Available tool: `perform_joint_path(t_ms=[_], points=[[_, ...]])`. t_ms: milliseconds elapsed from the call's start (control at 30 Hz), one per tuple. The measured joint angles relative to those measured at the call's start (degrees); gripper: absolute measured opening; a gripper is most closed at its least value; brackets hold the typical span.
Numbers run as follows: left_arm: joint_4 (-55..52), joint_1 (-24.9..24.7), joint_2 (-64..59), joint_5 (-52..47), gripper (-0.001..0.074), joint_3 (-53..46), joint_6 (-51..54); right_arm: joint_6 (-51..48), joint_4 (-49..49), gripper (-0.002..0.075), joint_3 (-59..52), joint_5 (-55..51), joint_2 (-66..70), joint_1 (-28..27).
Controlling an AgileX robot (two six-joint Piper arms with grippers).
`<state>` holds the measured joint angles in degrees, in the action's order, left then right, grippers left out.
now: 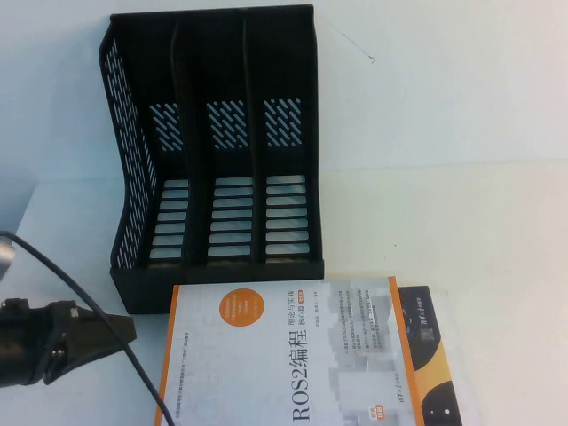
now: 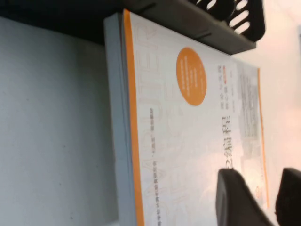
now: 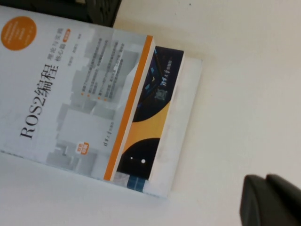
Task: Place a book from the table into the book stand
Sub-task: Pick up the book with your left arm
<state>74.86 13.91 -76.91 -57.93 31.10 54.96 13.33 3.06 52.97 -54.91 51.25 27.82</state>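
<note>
Three books lay stacked on the counter (image 1: 497,222), directly in front of the black book stand (image 1: 213,151): the white ROS2 book (image 1: 284,355) on top, its far edge touching or just short of the stand's base, and a darker book (image 1: 430,355) and a pale one poking out beneath on the right. We judged the top book a thick, stiff paperback, fairly heavy, with a glossy cover likely to slip; a firm pinch across its overhanging edge looked best. The left pincer (image 1: 120,333) hovered low beside the book's left edge, its fingers (image 2: 235,197) spread. The right pincer (image 3: 270,200) hung over bare counter to the books' right; we could not tell its state.
</note>
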Motion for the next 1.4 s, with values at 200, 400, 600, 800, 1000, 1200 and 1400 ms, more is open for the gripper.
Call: perform_joint_path(t_ms=[200,400,600,800,1000,1200,1400], points=[[1.09,2.92,-1.72,-1.38,0.0232,0.00,2.65,1.86,0.00,0.0001,-6.64,-0.25,-8.50,0.00],[2.65,2.92,-5.43,-1.02,0.0569,0.00,2.74,3.60,0.11,0.0000,-14.77,1.45,-13.21,0.00],[3.09,0.42,-11.15,-0.78,0.0635,0.93,3.46,4.94,0.11,0.0000,-17.81,1.94,-14.27,0.00],[1.95,-5.01,-17.48,1.07,0.0634,5.80,3.69,5.08,0.11,0.0000,-18.27,2.98,-14.74,0.00],[1.31,-5.67,-23.38,1.86,0.0619,8.69,2.49,5.08,-1.15,0.0000,-18.35,4.82,-14.73,0.00],[2.70,-5.67,-28.49,1.00,0.0616,8.93,2.68,5.08,-1.98,0.0000,-18.35,5.90,-14.73,0.00],[4.86,-5.67,-31.55,-2.73,0.0615,9.30,4.16,5.08,-2.07,0.0000,-18.35,7.06,-14.73,0.00]])
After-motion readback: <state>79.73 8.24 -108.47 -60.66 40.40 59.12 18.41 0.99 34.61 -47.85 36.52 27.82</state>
